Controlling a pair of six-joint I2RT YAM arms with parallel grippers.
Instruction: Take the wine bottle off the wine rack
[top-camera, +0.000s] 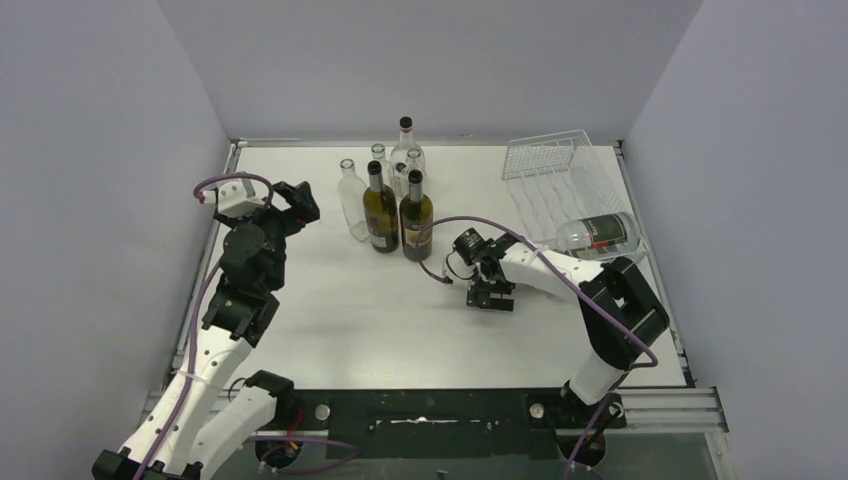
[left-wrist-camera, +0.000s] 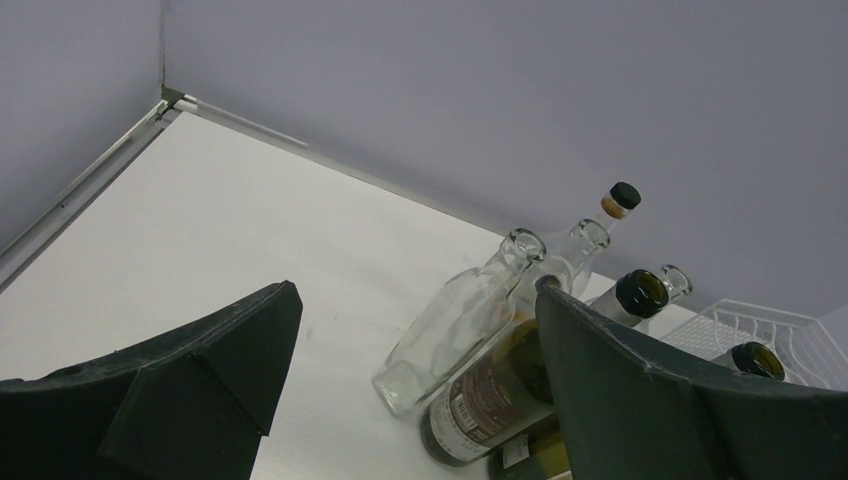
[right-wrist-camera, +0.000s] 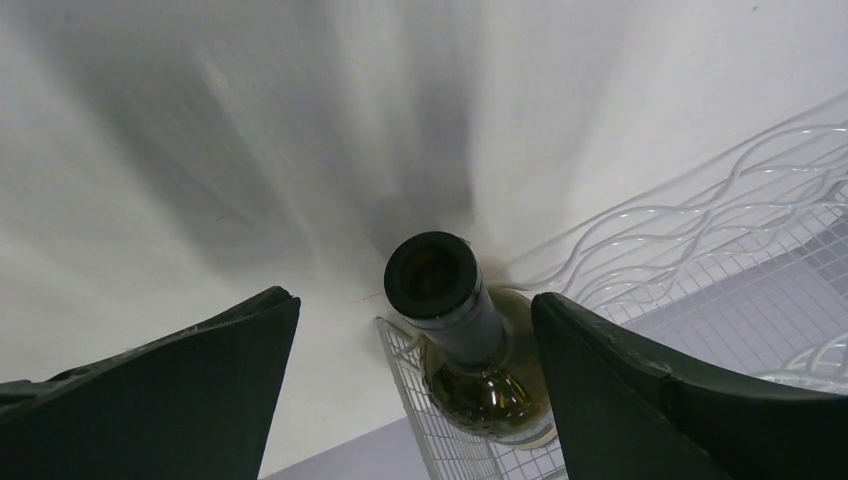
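Observation:
The white wire wine rack (top-camera: 555, 170) stands at the back right of the table. A clear wine bottle (top-camera: 600, 235) with a dark label lies on its side at the rack's near end. In the right wrist view its dark mouth (right-wrist-camera: 432, 275) faces the camera, with the rack's wires (right-wrist-camera: 700, 230) behind it. My right gripper (top-camera: 490, 297) is open and empty to the left of the bottle. In the wrist view the right gripper (right-wrist-camera: 412, 300) frames the neck without touching it. My left gripper (top-camera: 290, 200) is open and empty at the far left, and also shows in its wrist view (left-wrist-camera: 420, 300).
Several upright bottles stand at the back centre: two dark wine bottles (top-camera: 380, 210) (top-camera: 416, 215) and clear glass ones (top-camera: 351, 200). They show in the left wrist view (left-wrist-camera: 460, 320). Grey walls close off the table's back and sides. A purple cable (top-camera: 470, 222) runs along the right arm.

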